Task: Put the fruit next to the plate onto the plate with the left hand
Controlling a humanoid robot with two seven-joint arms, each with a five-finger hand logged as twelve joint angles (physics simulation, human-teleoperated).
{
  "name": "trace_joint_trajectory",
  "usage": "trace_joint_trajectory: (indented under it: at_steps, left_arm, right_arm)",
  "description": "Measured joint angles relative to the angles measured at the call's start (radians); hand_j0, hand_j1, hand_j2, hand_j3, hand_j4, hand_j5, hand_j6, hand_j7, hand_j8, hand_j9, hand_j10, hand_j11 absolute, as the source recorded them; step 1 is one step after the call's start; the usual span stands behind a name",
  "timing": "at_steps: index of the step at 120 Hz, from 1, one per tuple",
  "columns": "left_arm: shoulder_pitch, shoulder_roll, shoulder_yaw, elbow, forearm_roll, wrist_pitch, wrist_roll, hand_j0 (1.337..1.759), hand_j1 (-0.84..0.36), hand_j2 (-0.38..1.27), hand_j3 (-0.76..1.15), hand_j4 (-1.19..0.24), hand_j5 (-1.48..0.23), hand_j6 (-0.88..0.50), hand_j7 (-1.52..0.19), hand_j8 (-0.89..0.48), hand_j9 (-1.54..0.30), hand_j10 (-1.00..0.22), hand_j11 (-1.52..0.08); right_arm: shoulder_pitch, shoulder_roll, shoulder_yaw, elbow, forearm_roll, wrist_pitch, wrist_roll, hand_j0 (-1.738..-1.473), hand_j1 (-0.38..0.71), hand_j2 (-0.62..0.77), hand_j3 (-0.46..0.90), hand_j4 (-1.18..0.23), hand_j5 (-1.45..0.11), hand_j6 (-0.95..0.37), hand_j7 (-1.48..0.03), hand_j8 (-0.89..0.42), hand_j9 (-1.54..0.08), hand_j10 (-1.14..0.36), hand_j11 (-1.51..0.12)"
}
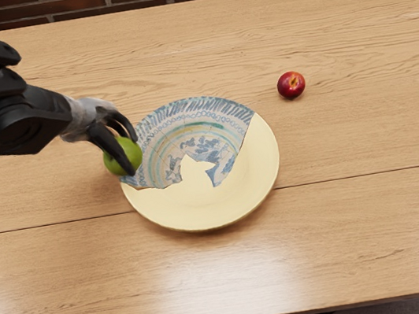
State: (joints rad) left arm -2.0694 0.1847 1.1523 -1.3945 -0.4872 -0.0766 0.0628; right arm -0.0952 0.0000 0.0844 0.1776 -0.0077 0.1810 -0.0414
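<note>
The left hand (pixel 101 128) curls its fingers round the green fruit (pixel 133 155), held at the left rim of the plate (pixel 263 166); the plate's middle lies rightward of the hand; a red fruit (pixel 290 84) sits well apart.

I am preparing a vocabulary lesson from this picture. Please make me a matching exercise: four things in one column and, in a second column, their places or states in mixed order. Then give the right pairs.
Things:
1. green fruit
2. red fruit
3. plate
4. left hand

Places or states:
a. alone on the table, apart from the plate, to its right
b. curled around a fruit
c. at the plate's left rim, held by fingers
d. part blue pattern, part pale yellow

Pairs: 1-c, 2-a, 3-d, 4-b.
</note>
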Motion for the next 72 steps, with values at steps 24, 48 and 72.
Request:
trace_joint_trajectory:
  at_steps: [24,48,72]
  left_arm:
    - [0.039,-0.017,-0.146,0.023,0.003,-0.005,-0.001,1.647,-0.23,0.42,0.00,-0.82,-1.24,-0.37,-1.23,-0.31,-1.22,-0.54,-1.19]
    - [0.078,-0.053,-0.184,0.067,0.008,-0.002,-0.001,1.652,-0.27,0.53,0.00,-0.69,-1.07,-0.32,-1.04,-0.29,-1.04,-0.46,-1.00]
    - [0.077,-0.052,-0.194,0.075,0.010,0.002,-0.001,1.656,0.08,0.20,0.00,-0.29,-0.44,-0.15,-0.43,-0.14,-0.43,-0.20,-0.41]
  right_arm:
    - [0.000,0.000,0.000,0.000,0.000,0.000,0.000,-1.658,-0.34,0.00,0.00,-0.01,-0.01,-0.01,-0.01,-0.01,-0.01,-0.01,-0.01]
    - [0.000,0.000,0.000,0.000,0.000,0.000,0.000,-1.658,-0.34,0.00,0.00,-0.01,-0.01,-0.01,-0.01,-0.01,-0.01,-0.01,-0.01]
    - [0.000,0.000,0.000,0.000,0.000,0.000,0.000,-1.658,-0.34,0.00,0.00,-0.01,-0.01,-0.01,-0.01,-0.01,-0.01,-0.01,-0.01]
